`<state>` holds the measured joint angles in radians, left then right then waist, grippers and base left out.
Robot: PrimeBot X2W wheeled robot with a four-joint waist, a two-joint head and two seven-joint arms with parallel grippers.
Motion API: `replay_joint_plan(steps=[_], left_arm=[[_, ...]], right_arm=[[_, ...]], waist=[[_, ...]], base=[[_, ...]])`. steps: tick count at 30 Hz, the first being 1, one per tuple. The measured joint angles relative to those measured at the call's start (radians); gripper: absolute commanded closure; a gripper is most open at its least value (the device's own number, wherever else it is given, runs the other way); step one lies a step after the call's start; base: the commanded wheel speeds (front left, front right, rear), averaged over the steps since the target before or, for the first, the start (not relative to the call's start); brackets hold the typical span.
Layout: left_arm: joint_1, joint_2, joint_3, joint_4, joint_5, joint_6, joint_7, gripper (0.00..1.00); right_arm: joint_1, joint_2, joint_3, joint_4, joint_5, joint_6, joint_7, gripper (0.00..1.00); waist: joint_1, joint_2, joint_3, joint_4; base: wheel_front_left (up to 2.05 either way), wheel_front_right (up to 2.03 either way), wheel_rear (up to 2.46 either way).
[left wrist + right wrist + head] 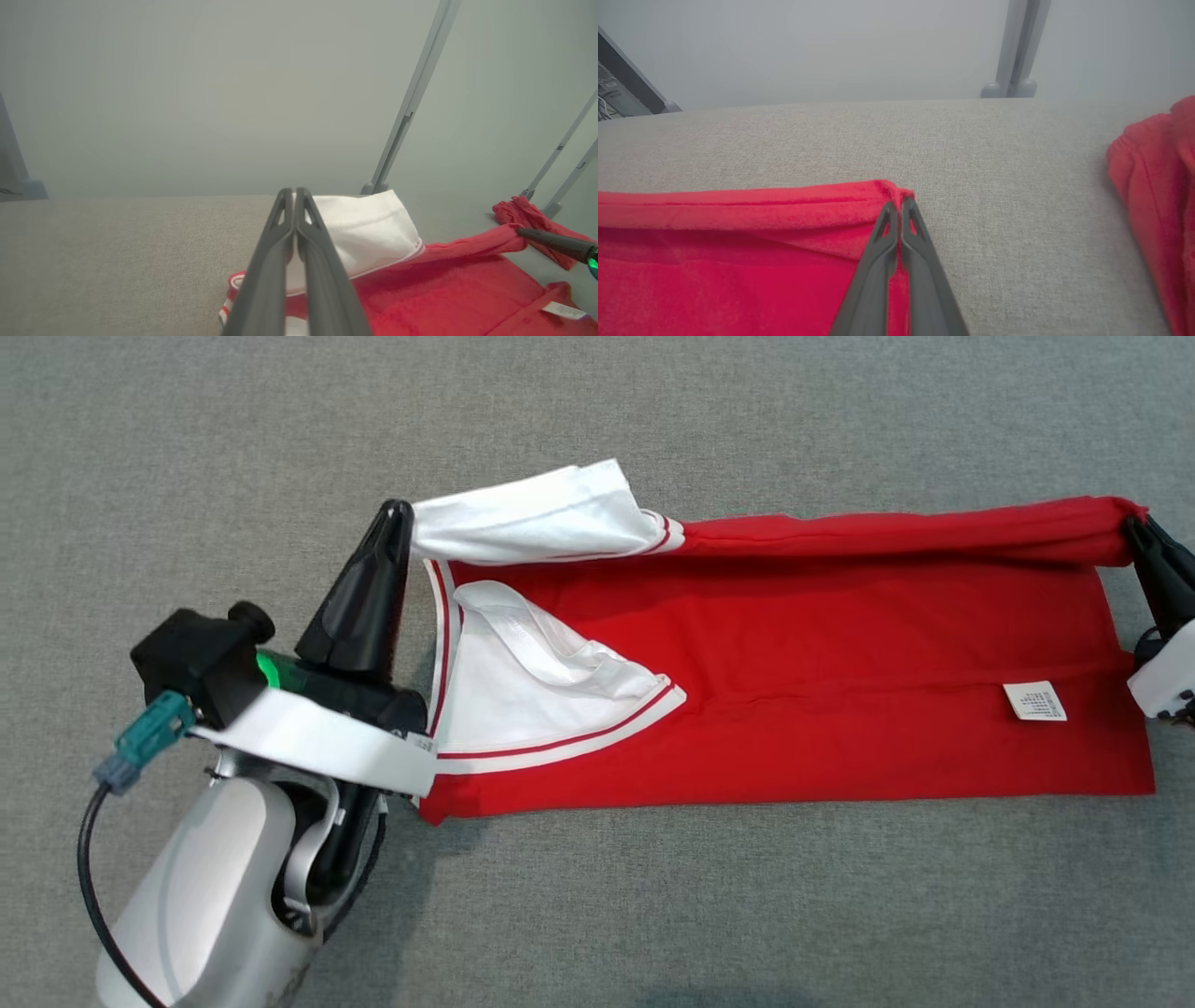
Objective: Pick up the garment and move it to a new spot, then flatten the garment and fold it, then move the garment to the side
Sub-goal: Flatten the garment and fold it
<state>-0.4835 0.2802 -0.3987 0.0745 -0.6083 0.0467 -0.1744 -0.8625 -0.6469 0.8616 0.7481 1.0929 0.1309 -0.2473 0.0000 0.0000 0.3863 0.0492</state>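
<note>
The garment (794,663) is red with white, red-striped sleeves and lies spread across the grey fabric surface. Its far edge is lifted and folded toward me as a long roll (896,537). My left gripper (397,511) is shut on the white sleeve (532,518) at the fold's left end. In the left wrist view the shut left gripper (295,192) has the white sleeve (369,224) just right of it. My right gripper (1135,527) is shut on the fold's red right corner. In the right wrist view the right gripper (900,203) pinches that corner (882,189).
A second bunch of red cloth (1153,200) lies on the surface to the right, beyond the garment's end, also red cloth (518,207) in the left wrist view. Grey frame posts (406,107) stand behind the surface's far edge. A white label (1034,701) shows on the garment.
</note>
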Motion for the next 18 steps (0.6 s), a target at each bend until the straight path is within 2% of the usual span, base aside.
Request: replay_joint_plan(steps=[9, 13, 18], left_arm=[[0.147, 0.021, -0.029, -0.194, -0.010, 0.046, 0.051, 1.00], [0.200, 0.029, -0.031, -0.214, -0.019, 0.066, 0.061, 1.00], [0.256, 0.048, -0.033, -0.204, -0.029, 0.070, 0.070, 1.00]], right_arm=[[0.151, -0.080, -0.131, -0.123, -0.048, 0.000, -0.001, 1.00], [0.253, -0.094, -0.189, -0.172, -0.088, 0.000, -0.001, 1.00], [0.366, -0.094, -0.233, -0.220, -0.128, 0.000, -0.001, 1.00]], waist=[[0.0000, 0.0000, -0.013, 0.037], [0.0000, 0.0000, -0.026, 0.037], [0.0000, 0.0000, -0.033, 0.029]], base=[[0.00, 0.00, 0.00], [0.00, 0.00, 0.00], [0.00, 0.00, 0.00]])
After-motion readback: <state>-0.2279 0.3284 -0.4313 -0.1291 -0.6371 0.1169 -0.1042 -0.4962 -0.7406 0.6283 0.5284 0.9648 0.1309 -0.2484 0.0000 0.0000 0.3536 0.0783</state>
